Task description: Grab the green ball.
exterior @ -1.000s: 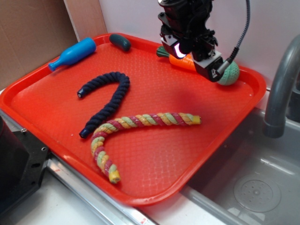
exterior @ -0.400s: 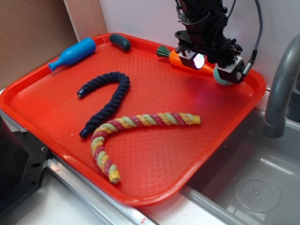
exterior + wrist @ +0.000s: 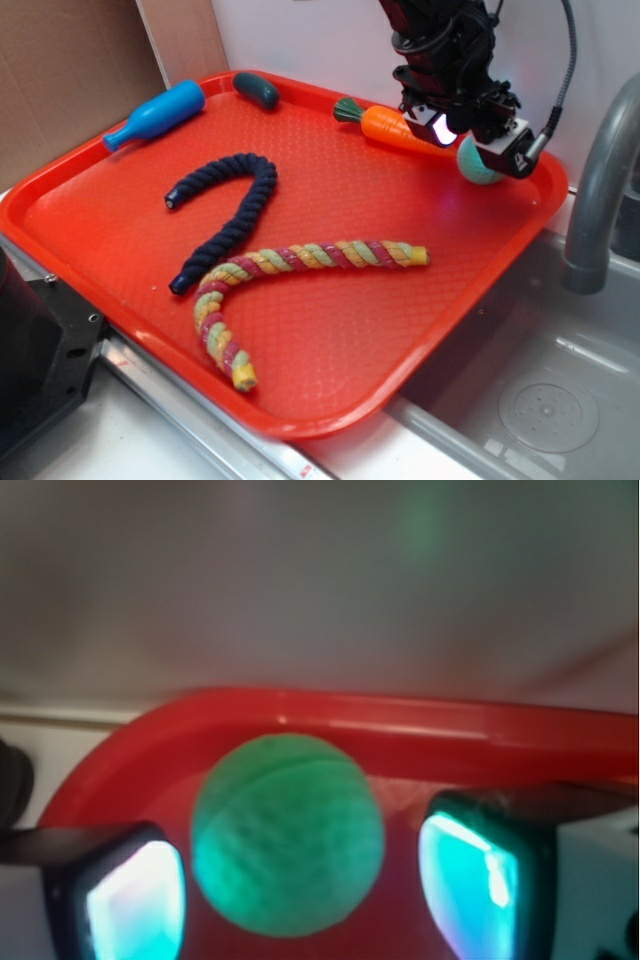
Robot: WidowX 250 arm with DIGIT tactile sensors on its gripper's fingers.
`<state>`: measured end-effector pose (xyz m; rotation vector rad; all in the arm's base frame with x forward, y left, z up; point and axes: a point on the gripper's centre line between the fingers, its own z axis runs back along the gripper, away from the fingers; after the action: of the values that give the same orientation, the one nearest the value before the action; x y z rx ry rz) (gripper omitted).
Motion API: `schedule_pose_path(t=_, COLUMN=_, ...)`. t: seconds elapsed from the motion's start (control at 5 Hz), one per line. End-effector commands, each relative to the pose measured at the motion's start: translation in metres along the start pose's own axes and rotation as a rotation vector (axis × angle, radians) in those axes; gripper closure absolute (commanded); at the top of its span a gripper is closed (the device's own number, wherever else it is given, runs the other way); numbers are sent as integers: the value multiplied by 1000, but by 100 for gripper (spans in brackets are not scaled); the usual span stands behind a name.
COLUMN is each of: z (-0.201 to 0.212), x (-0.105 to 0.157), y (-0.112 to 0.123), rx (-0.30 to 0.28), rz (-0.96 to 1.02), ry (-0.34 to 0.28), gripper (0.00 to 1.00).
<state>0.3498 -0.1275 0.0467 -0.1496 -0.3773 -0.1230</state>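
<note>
As we read the wrist view, the green ball (image 3: 288, 835) lies between our gripper's (image 3: 300, 885) spread fingers, nearer the 9 o'clock finger (image 3: 115, 892). Nothing held. Ball rests in the red tray's (image 3: 300, 330) 2 o'clock corner, beside the carrot (image 3: 390, 128).

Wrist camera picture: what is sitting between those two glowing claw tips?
The pale green dimpled rubber ball lies between the gripper fingertips, on the red plastic tray. A gap shows on its right side.
</note>
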Motion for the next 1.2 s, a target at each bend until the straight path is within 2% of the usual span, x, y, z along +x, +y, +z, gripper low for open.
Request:
schedule_pose_path(t=0.0, z=-2, x=31, y=-8, rx=13, rz=11, ry=-12, gripper=29)
schedule_pose_path(t=0.2, z=-4, x=31, y=-10, rx=8, rz=22, ry=0, gripper=100)
schedule_pose_path(t=0.4, z=44, x=13, y=-17, rx=15, rz=-27, ry=34, gripper=100)
schedule_pose_path(t=0.6, z=99, x=-11, y=-25, rx=0, rz=-13, ry=21, gripper=100)
schedule_pose_path(t=0.8, z=146, x=-35, y=-37, rx=74, rz=54, ry=90, gripper=100)
schedule_pose_path(t=1.0, z=166, x=-52, y=-36, rx=174, rz=290, ry=327, gripper=100)
